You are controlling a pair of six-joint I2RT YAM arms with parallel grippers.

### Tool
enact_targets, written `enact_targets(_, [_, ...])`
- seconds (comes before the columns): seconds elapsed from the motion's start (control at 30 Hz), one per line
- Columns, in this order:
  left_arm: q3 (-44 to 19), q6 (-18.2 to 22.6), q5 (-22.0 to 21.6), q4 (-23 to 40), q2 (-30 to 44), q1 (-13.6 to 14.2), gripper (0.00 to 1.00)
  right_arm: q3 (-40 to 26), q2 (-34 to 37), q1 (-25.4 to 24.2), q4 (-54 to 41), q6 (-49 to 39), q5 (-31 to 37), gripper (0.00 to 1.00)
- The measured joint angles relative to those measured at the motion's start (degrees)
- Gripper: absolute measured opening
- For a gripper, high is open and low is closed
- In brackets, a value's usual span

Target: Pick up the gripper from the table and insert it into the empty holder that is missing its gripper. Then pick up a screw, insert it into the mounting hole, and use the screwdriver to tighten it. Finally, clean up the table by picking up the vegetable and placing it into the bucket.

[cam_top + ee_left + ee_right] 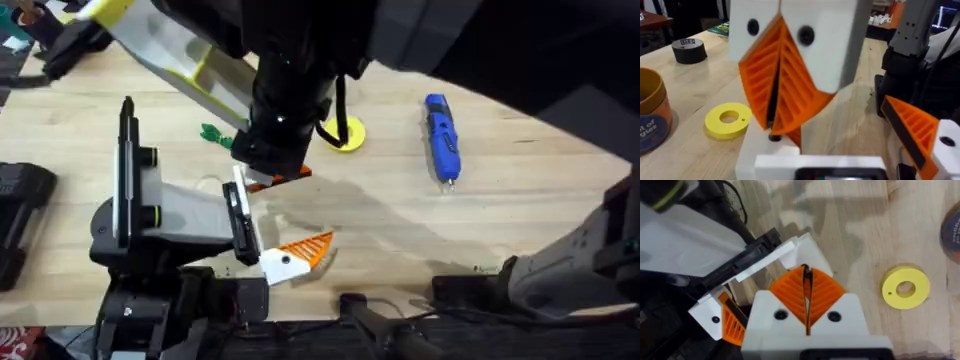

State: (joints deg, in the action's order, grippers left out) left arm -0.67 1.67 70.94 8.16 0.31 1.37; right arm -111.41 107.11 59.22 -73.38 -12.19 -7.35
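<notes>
My right gripper [272, 172] reaches across the table, its orange pads [827, 292] shut. Its tips [772, 127] hang just over the holder [792, 250], the orange-padded white jaw mount [760, 150] of my left gripper [285, 255]. That left gripper stands open, and its other finger [912, 127] also carries an orange pad. The blue screwdriver [442, 137] lies at the right. The dark-green vegetable [213, 134] lies left of the right gripper. The bucket [650, 117] shows in the left wrist view.
A flat yellow disc [345, 133] with a centre hole lies beside the right arm. A black roll of tape [689, 50] sits farther back on the wooden table [400, 230]. Black equipment stands at the table's left edge [20, 215].
</notes>
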Motion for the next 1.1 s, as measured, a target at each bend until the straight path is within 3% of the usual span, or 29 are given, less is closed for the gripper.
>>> enact_targets(0.7, [0.00,-0.66,-0.02,0.02,-0.01,0.00,0.986,0.50,0.00,0.61,0.30,-0.01,0.34,0.007])
enact_targets(0.73, [-0.02,-0.66,-0.02,0.00,0.00,0.00,0.986,0.50,0.00,0.61,0.26,0.26,0.37,0.057])
enact_targets(0.93, [0.00,-1.18,-0.11,0.00,-0.02,0.00,0.985,0.52,-0.02,1.08,0.11,0.27,0.75,0.949])
enact_targets(1.1, [0.00,-0.73,-0.14,-0.02,-0.01,0.00,0.986,0.87,-0.54,0.46,0.74,0.62,1.09,0.998])
